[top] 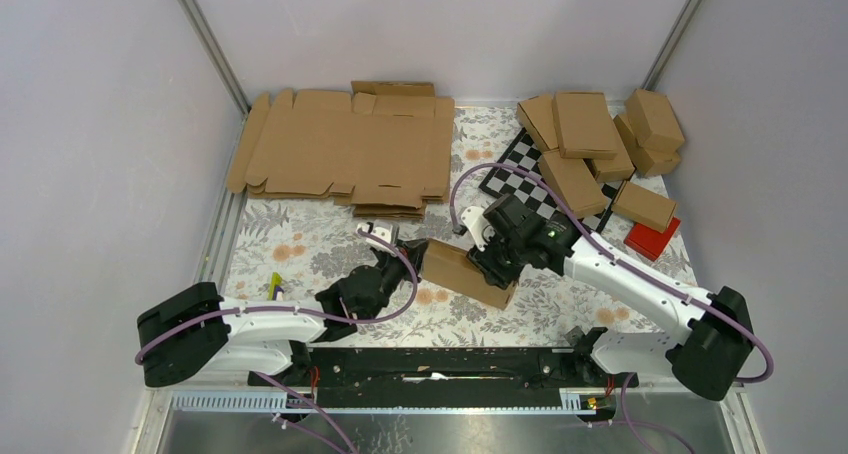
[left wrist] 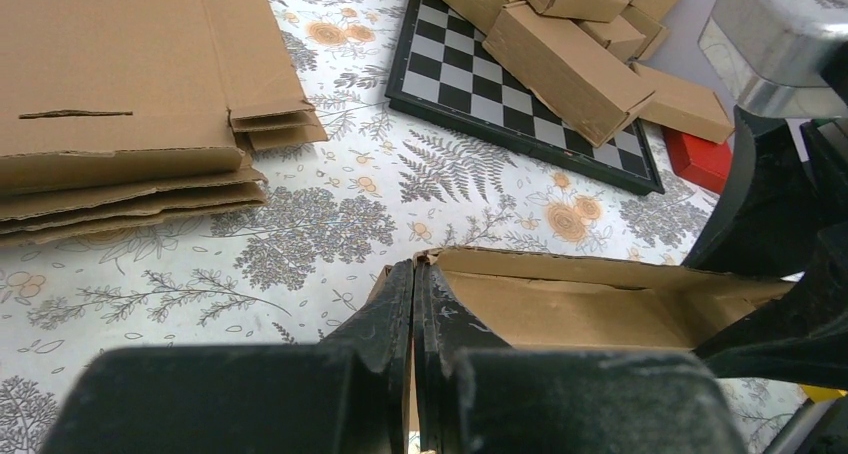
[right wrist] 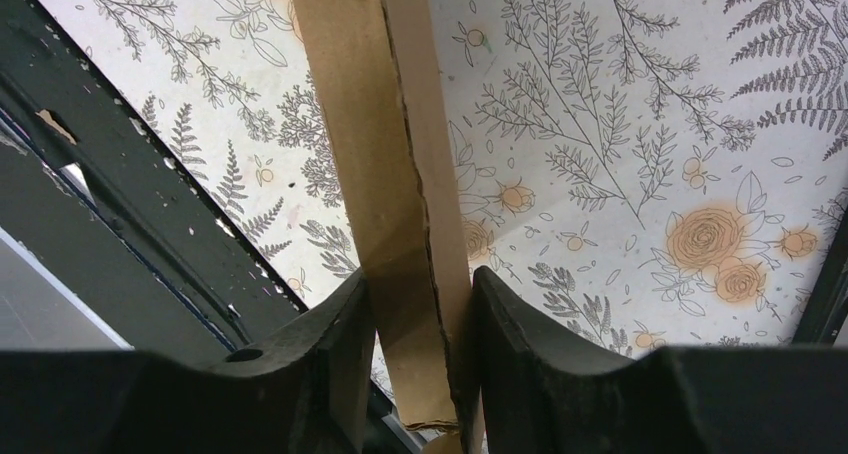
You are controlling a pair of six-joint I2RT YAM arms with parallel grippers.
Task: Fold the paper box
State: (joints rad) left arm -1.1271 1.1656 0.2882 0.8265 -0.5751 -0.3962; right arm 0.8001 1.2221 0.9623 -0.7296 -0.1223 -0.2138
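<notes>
R gripper (right wrist: pixel 415 319) pinching paper box (top: pixel 458 271) wall.

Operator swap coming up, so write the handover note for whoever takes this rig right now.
Left gripper: shut, tips against the paper box; whether it pinches a flap is unclear.
Right gripper: closed on a wall of the box.
Box: mid-table between both arms, walls up, not yet closed.
Done: body formed. Left: likely tuck the flaps and close it.
Flat blanks far left, finished boxes far right.
</notes>
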